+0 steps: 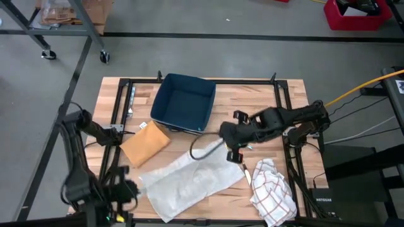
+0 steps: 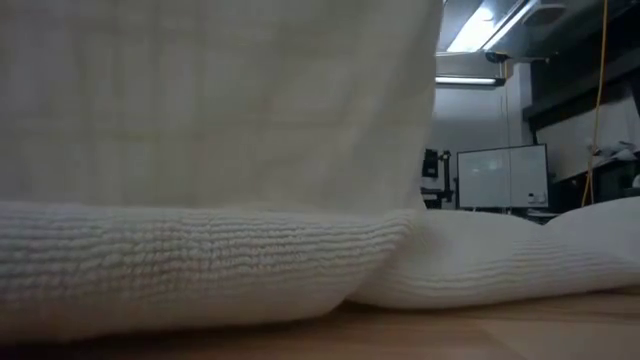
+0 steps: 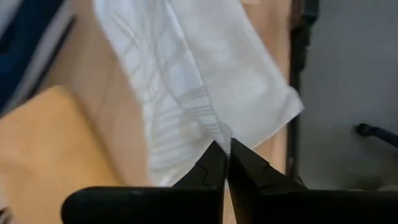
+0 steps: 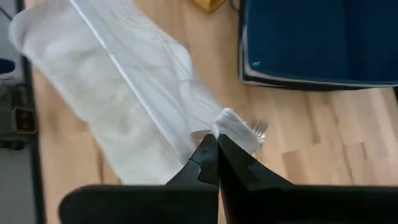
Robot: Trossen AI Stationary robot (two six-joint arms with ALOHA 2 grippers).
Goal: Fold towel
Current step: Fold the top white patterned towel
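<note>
White towel (image 1: 189, 183) is held up over the tabletop (image 1: 290, 107), between tan cloth (image 1: 145, 144) and checked cloth (image 1: 273, 189). Right hand (image 1: 235, 156) pinches its far corner; left hand (image 3: 225, 163), closed too, pinches another corner. Best bring the corners low, carry them straight across, edges matched.

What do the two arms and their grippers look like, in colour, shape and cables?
Both arms are black and built of jointed segments. The right arm has a thin black cable looping beside its gripper. Each gripper, the left gripper and the right gripper, ends in two dark, wedge-shaped fingers that taper to a point. No markings show on them.
</note>
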